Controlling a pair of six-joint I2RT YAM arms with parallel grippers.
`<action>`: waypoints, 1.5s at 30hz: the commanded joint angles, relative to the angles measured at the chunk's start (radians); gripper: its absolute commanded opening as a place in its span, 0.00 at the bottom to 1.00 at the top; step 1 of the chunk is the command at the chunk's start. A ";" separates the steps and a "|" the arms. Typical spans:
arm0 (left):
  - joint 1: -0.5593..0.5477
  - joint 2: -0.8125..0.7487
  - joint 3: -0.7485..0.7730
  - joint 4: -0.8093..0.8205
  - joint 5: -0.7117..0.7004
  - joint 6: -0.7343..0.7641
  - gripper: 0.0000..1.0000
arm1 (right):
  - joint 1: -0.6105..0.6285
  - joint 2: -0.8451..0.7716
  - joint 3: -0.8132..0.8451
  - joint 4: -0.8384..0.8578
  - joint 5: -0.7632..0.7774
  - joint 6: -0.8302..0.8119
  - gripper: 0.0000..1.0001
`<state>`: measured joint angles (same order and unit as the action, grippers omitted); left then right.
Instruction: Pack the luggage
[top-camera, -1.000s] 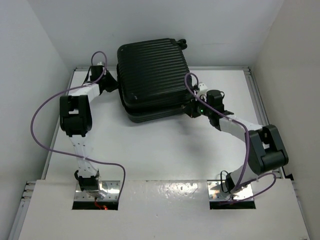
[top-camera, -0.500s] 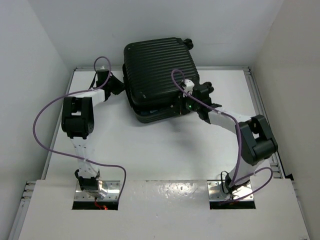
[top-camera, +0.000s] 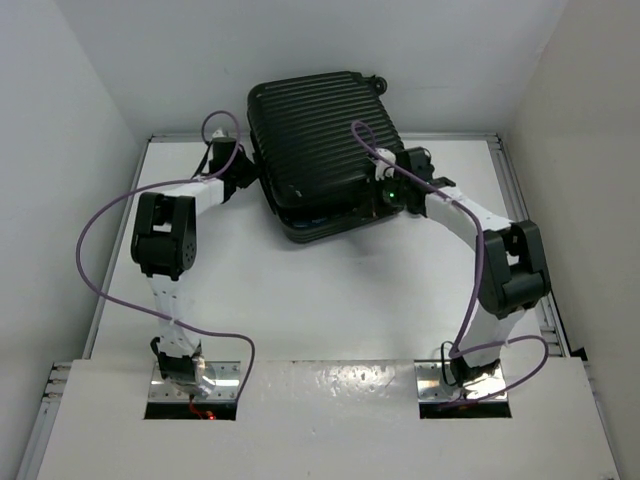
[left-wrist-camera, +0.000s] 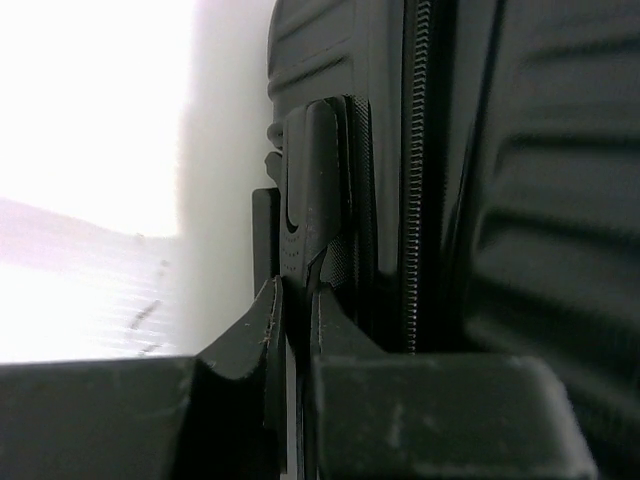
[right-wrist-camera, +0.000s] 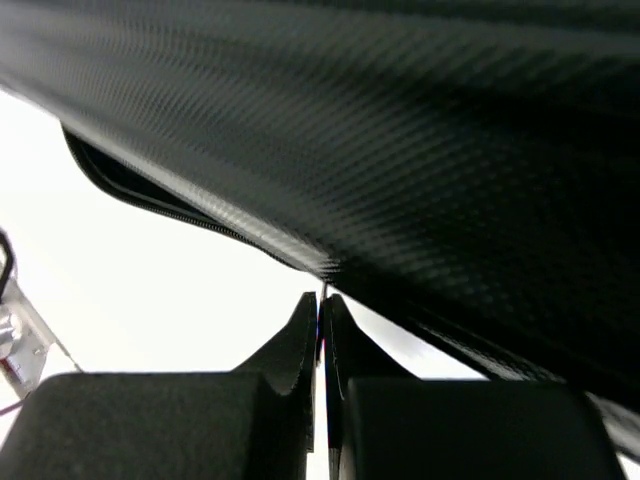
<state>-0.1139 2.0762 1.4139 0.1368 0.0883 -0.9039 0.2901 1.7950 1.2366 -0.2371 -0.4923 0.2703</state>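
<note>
Nearest us in the left wrist view, the left gripper (left-wrist-camera: 295, 320) is clenched on a narrow black tab (left-wrist-camera: 310, 190) that rises straight ahead of its fingertips. Just right of the tab runs the zipper (left-wrist-camera: 410, 180), and past that is the ribbed shell of the luggage (left-wrist-camera: 540, 220). The right gripper (right-wrist-camera: 322, 312) is pinched fully closed just under the shell's lower edge, and we cannot tell whether anything sits between its pads. From overhead, the luggage lies between the two grippers, far out on the table (top-camera: 330, 290), with the left gripper at one side and the right at the opposite near corner. We judge the thin pinch on the tab to be the weak point: a pull that strays off the zipper's line could strip the tab from the pads. The case rests free, so it may slide or twist instead of letting the zip run. The closed right fingers may only press, and could skid off the smooth shell. The right arm's purple cable (top-camera: 362, 140) loops over the lid and might snag. Only the wrist views show the fingertips, which the overhead view hides behind the wrists. Only the overhead view shows how the case sits between the arms.
</note>
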 joint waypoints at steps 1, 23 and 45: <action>-0.227 0.042 0.101 0.041 0.370 -0.081 0.00 | -0.124 0.035 0.022 0.572 0.123 0.050 0.00; -0.441 0.077 0.037 0.354 0.198 -0.450 0.00 | 0.165 -0.536 -0.425 0.417 0.267 0.149 0.00; -0.385 -0.021 -0.119 0.282 0.108 -0.305 0.00 | 0.303 -0.497 -0.321 0.381 0.142 0.170 0.00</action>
<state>-0.4324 2.1208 1.3167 0.4126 0.0441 -1.1767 0.5251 1.2984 0.7845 -0.0917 -0.1967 0.3813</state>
